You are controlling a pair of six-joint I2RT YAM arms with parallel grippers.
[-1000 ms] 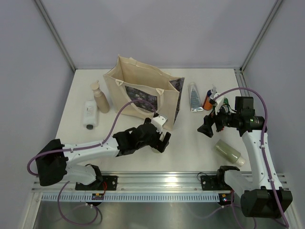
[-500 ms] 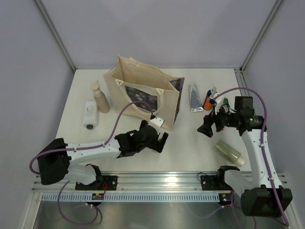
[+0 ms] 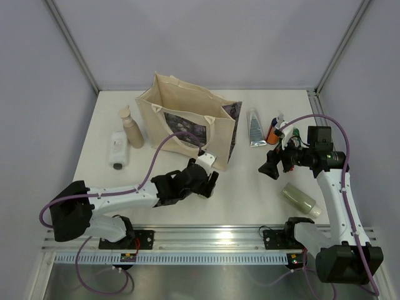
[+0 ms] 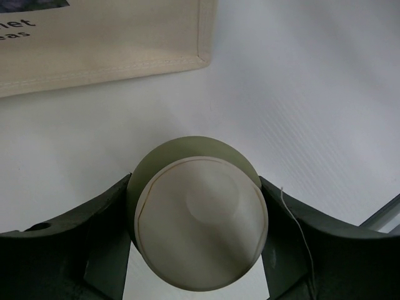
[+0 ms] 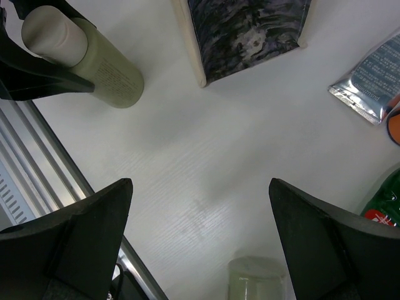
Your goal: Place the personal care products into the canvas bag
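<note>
My left gripper point(image 3: 206, 181) stands just in front of the canvas bag point(image 3: 187, 122), shut on an upright sage-green bottle point(image 4: 200, 225) with a cream cap. Both dark fingers point(image 4: 94, 244) press its sides. The right wrist view shows the same bottle point(image 5: 94, 62) between those fingers. My right gripper point(image 3: 273, 165) hovers open and empty over the table, above a second sage-green bottle point(image 3: 301, 200) lying on its side. Left of the bag are a beige bottle point(image 3: 131, 130) and a white box point(image 3: 117, 149). To its right lie a grey tube point(image 3: 255, 128) and an orange spray bottle point(image 3: 274, 130).
The bag's lower corner point(image 4: 125, 50) is close behind the held bottle. A green bottle with a red label point(image 5: 384, 200) sits at the right, partly hidden by the right arm in the top view. The aluminium rail point(image 3: 212, 234) runs along the near edge. Grey walls enclose the table.
The left gripper has drawn slightly back from the bag and closed its fingers onto the sage-green bottle. The right arm has not moved.
</note>
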